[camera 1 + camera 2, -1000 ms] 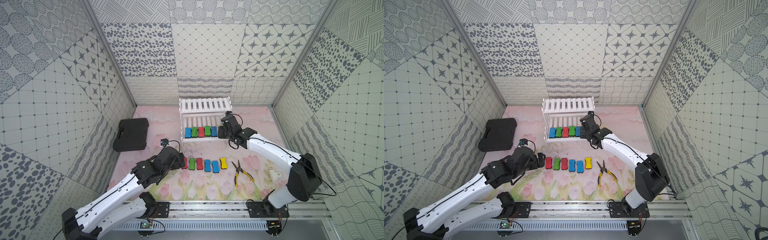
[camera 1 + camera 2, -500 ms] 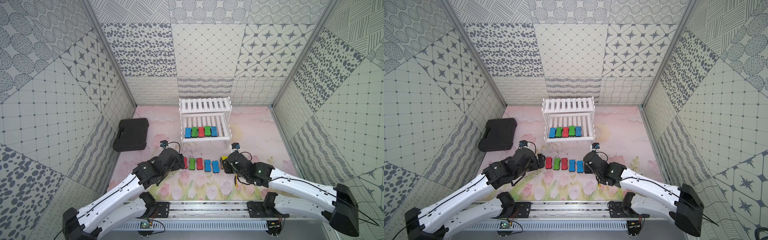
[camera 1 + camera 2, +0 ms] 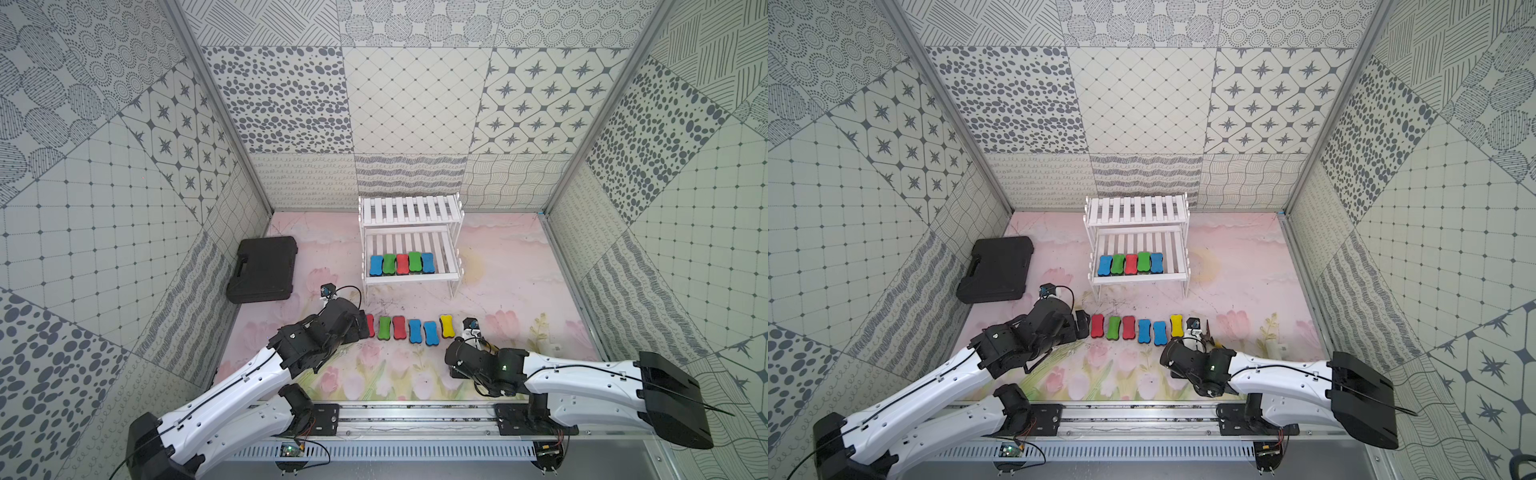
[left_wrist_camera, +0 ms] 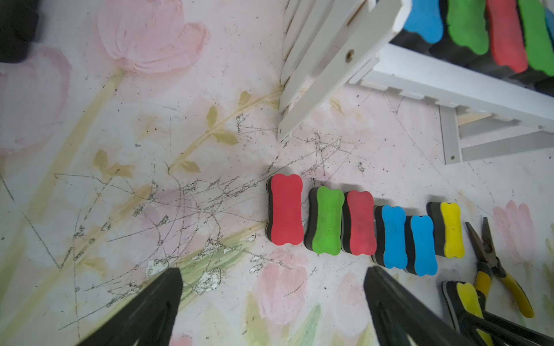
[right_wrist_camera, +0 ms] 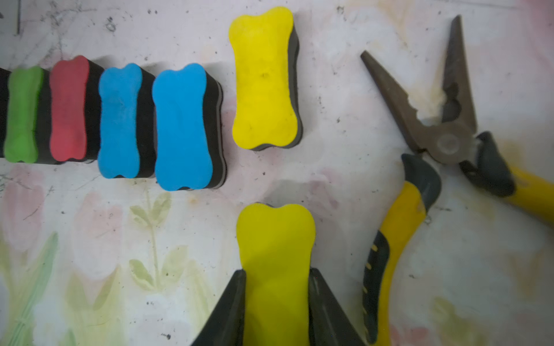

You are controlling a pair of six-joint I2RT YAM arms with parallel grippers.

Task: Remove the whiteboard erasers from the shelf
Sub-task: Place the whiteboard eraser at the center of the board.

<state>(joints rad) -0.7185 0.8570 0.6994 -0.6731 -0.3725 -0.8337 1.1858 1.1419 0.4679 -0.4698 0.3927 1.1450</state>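
Note:
The white shelf (image 3: pixel 409 210) stands at the back centre, and several whiteboard erasers (image 3: pixel 401 264) sit side by side on its lower tier. Another row of erasers (image 3: pixel 399 327) lies on the table in front of it, with a yellow one (image 5: pixel 263 78) at its right end. My right gripper (image 5: pixel 276 271) is shut on a second yellow eraser (image 5: pixel 275 236), low over the table. It is just in front of the row's yellow end and beside the pliers. My left gripper (image 4: pixel 272 269) is open and holds nothing. It is near the red eraser (image 4: pixel 284 209) at the row's left end.
Yellow-handled pliers (image 5: pixel 398 239) lie open on the table right of the held eraser. A black plastic case (image 3: pixel 264 268) lies at the left wall. A small white object (image 3: pixel 1277 349) sits at the right, near the right arm (image 3: pixel 582 380).
My right arm has swung from the right end of the shelf's lower tier down to the front of the table, near the row's yellow end. The left arm has not moved.

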